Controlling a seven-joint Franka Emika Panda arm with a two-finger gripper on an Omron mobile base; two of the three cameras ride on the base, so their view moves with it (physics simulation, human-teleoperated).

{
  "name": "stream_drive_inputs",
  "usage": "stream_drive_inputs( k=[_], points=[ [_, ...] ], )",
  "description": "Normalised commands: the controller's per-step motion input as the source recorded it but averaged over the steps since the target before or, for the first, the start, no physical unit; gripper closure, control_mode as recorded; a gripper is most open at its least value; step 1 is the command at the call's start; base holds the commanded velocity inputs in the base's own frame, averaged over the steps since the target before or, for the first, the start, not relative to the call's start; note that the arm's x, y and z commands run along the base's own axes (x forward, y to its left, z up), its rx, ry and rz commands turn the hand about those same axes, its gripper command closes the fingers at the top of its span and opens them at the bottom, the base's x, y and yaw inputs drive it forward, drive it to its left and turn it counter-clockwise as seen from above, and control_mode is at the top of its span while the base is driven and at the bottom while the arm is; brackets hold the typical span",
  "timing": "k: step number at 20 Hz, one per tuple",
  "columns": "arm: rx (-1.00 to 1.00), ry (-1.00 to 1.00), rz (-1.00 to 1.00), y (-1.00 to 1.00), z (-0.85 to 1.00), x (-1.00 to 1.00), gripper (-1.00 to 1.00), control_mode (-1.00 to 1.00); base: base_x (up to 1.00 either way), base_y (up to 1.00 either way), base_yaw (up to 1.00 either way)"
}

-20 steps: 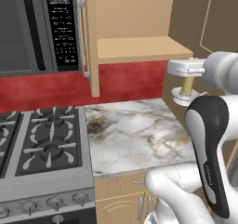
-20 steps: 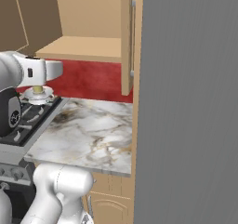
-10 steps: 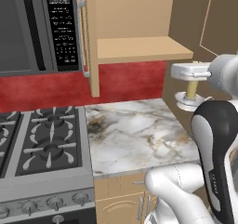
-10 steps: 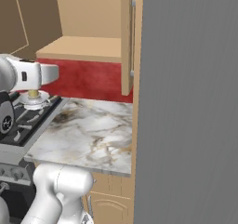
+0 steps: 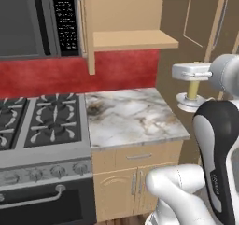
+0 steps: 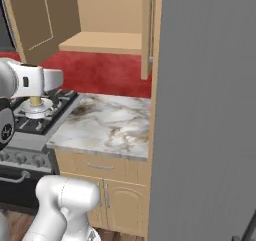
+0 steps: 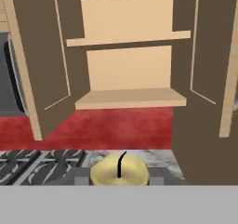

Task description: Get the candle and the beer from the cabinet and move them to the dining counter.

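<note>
The gripper (image 5: 192, 77) pinches the candle (image 5: 192, 89) near its top, so the pale yellow stick hangs upright just below the hand with its silver holder (image 5: 190, 102) at the bottom, held in the air off the near edge of the short marble countertop (image 5: 128, 116). Beyond it, the gas stove (image 5: 42, 126) sits left of that countertop. Farthest, the cabinet (image 7: 130, 69) stands with both doors open and its 2 shelves bare.

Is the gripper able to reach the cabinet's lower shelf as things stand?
Probably yes: the cabinet doors stand open, nothing blocks the lower shelf, but the gripper is shut on the candle.
</note>
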Motion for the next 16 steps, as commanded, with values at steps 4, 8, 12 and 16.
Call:
stream_drive_inputs(
  k=[4, 8, 12, 16],
  points=[
    [0.0, 0.0, 0.0, 0.0, 0.0, 0.0, 1.0, 1.0, -1.0, 0.12, 0.39],
    [0.0, 0.0, 0.0, 0.0, 0.0, 0.0, 1.0, 1.0, -0.42, 0.05, 0.94],
    [0.0, 0.0, 0.0, 0.0, 0.0, 0.0, 1.0, 1.0, -0.21, 0.0, 1.0],
    [0.0, 0.0, 0.0, 0.0, 0.0, 0.0, 1.0, 1.0, -0.18, 0.0, 1.0]
  ],
)
